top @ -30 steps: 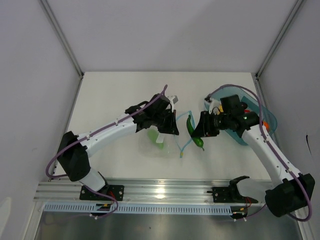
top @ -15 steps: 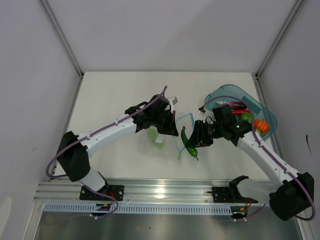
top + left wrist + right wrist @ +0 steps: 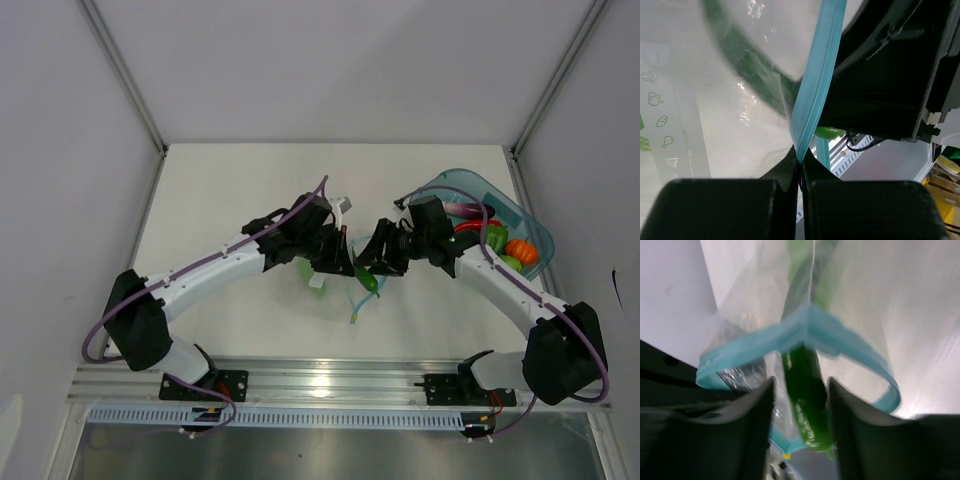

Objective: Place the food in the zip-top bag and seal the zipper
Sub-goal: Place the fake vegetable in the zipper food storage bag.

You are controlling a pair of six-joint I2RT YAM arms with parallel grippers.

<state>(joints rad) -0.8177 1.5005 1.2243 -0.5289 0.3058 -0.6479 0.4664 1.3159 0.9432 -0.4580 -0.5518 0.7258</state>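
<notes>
My left gripper (image 3: 338, 252) is shut on the light blue zipper (image 3: 812, 100) of the clear zip-top bag (image 3: 335, 292) and holds its mouth up. A light green piece (image 3: 305, 268) lies inside the bag. My right gripper (image 3: 374, 262) is opening around a green pepper (image 3: 366, 281), right against the bag's mouth. In the right wrist view the pepper (image 3: 807, 390) sits between my fingers, its far end past the zipper loop (image 3: 850, 340). The other food, a purple eggplant (image 3: 466, 209), a red pepper (image 3: 470, 228), a lime (image 3: 495, 238) and an orange (image 3: 520, 250), lies in the teal tray.
The translucent teal tray (image 3: 478, 182) stands at the right, near the side wall. The two arms nearly touch over the middle of the white table (image 3: 230, 190). An aluminium rail (image 3: 330, 380) runs along the near edge.
My right gripper has carried the green pepper a little left at the bag's mouth. My left gripper has barely moved, still holding the zipper.
</notes>
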